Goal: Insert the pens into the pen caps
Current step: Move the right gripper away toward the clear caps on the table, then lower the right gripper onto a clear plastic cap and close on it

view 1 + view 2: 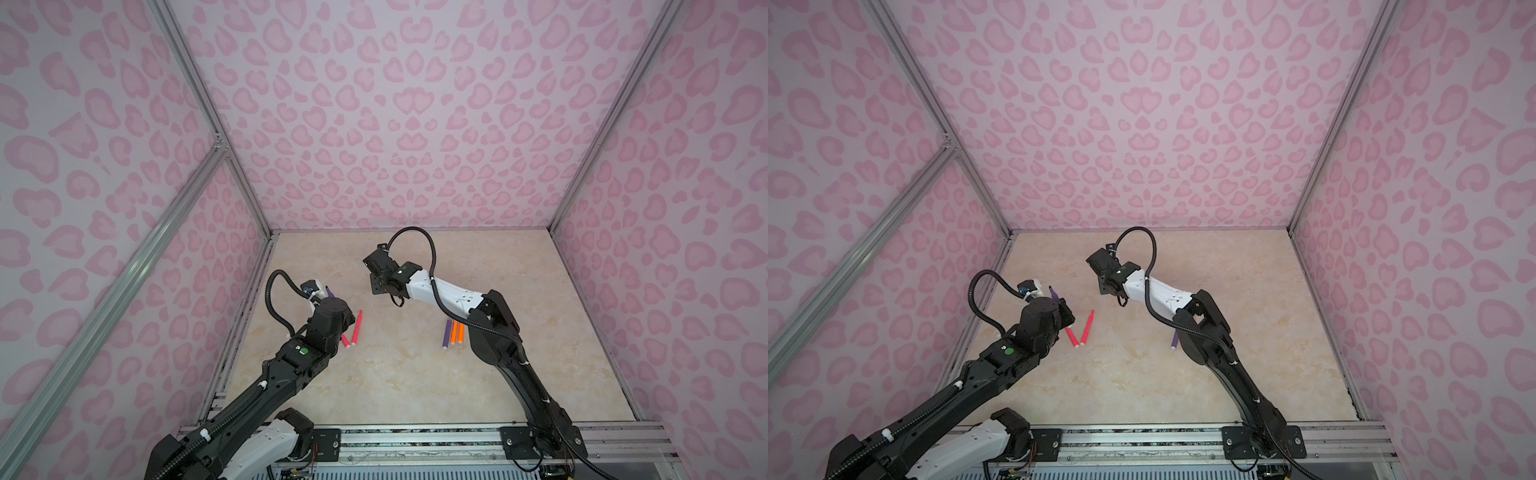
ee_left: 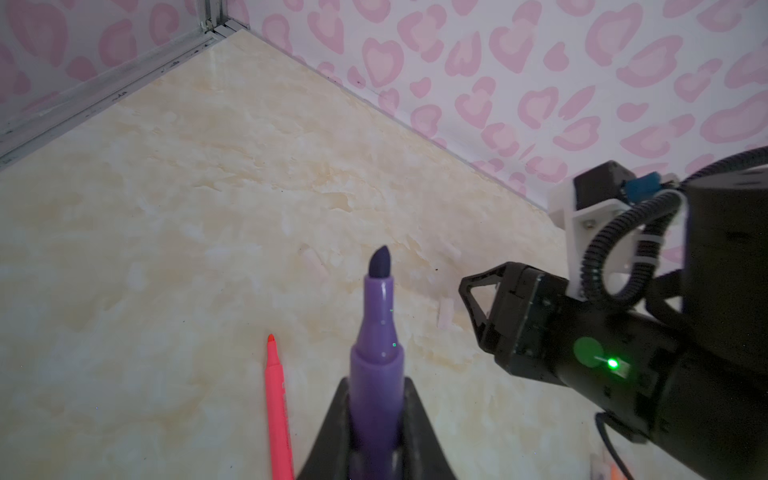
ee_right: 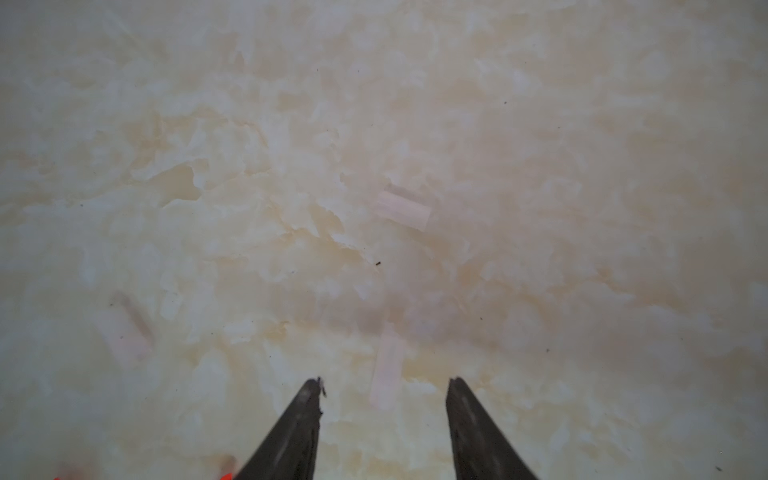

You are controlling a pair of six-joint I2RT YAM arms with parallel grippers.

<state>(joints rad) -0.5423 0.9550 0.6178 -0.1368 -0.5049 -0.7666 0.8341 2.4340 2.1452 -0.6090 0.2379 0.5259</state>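
Holding a purple pen (image 2: 376,332): left claw (image 2: 376,386) is clenched on the barrel, with the dark tip sticking out past the fingers. The pen is up off the desk (image 1: 395,386), near its left edge.

Right claw (image 3: 386,380) is released, jaws apart, aimed down at the desk middle toward the far edge. A clear pen cap (image 3: 387,361) lies flat between its fingertips with a gap on both sides; no contact visible. Right wrist view shows two more: second cap (image 3: 403,210) further ahead, third cap (image 3: 126,332) off to one side, blurred.

By the left arm, one pink-red pen (image 1: 357,328) lies in full view and the other pink-red pen (image 1: 345,340) is partly hidden by the arm. Their white plug ends sit close together, toward the near edge.

Right of the desk middle, just beside the right arm, three lie side by side: spare purple pen (image 1: 446,336), orange pen (image 1: 454,332), second orange pen (image 1: 460,331).
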